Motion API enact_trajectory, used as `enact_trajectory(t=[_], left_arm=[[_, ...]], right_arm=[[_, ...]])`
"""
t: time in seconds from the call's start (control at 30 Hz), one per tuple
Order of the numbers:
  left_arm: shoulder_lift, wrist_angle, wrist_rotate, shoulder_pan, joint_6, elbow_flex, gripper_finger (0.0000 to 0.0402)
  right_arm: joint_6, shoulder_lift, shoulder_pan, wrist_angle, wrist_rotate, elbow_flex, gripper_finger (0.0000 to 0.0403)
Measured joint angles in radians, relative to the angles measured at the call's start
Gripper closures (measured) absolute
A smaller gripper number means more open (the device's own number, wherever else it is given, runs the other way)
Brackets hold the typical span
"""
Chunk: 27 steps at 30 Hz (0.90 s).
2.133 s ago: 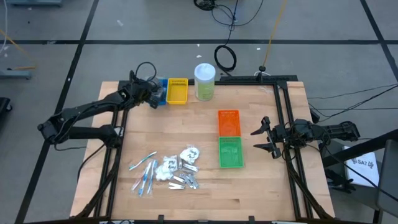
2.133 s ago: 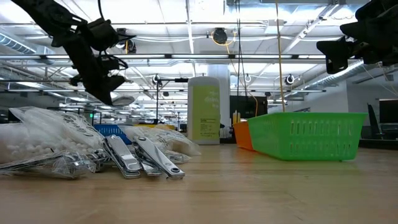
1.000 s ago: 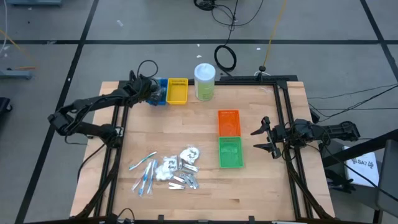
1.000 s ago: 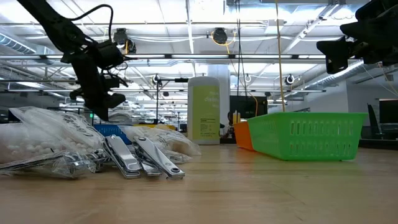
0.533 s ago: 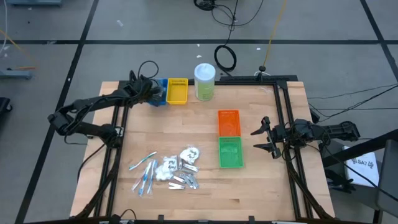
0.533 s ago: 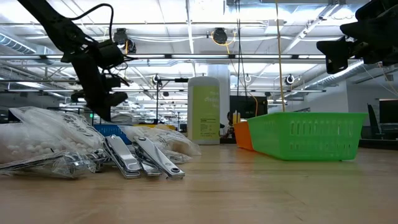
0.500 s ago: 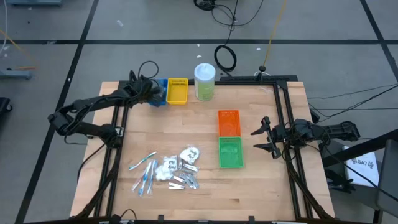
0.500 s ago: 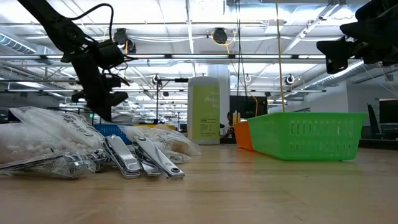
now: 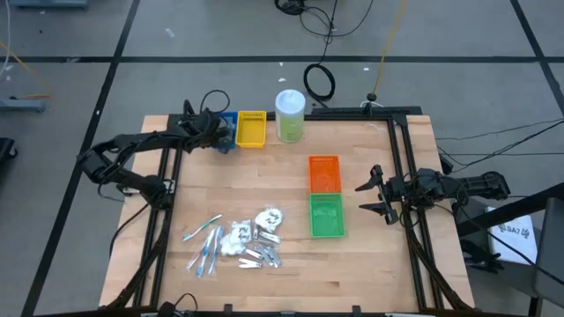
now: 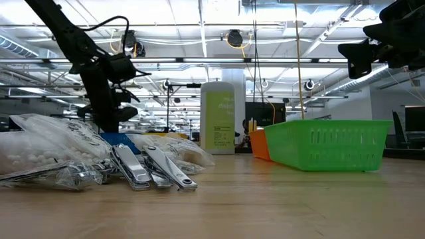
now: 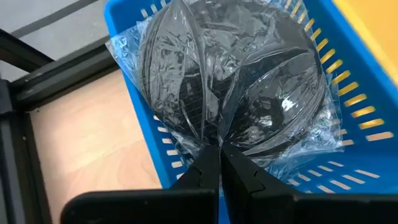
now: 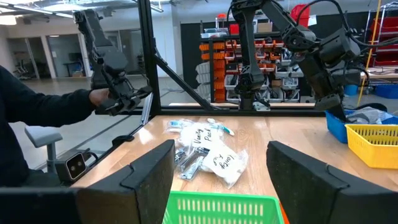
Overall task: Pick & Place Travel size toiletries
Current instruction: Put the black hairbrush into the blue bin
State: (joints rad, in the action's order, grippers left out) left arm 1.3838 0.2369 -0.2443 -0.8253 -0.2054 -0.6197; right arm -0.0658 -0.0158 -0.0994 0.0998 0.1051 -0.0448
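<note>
Table [image 9: 370, 264]: wooden, near edge cut off in the low view.
Blue tray [image 11: 348, 124]: holds the wrapped dark pads [image 11: 236, 81], half hidden under crinkled film.
Left gripper [image 11: 219, 163]: fingers pinched on the wrap.
Right gripper [image 9: 372, 195]: spread wide, idle beside the green tray [image 9: 326, 216].
</note>
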Motion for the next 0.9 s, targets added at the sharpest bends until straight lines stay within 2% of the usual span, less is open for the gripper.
enact_trajectory(t=[0.2, 0.53, 0.67, 0.9], left_arm=[[0.016, -0.007, -0.001, 0.0, -0.009, 0.0, 0.0399], [0.016, -0.004, -0.001, 0.0, -0.008, -0.001, 0.0373], [-0.001, 0.001, 0.0, 0.0, -0.011, -0.001, 0.0347], [-0.087, 0.008, 0.009, 0.0, -0.009, -0.001, 0.0273]], right_arm=[[0.0, 0.0, 0.0, 0.0, 0.0, 0.0, 0.0161], [0.0, 0.0, 0.0, 0.0, 0.0, 0.0, 0.0161], [0.0, 0.0, 0.0, 0.0, 0.0, 0.0, 0.0161], [0.0, 0.0, 0.0, 0.0, 0.0, 0.0, 0.0161]])
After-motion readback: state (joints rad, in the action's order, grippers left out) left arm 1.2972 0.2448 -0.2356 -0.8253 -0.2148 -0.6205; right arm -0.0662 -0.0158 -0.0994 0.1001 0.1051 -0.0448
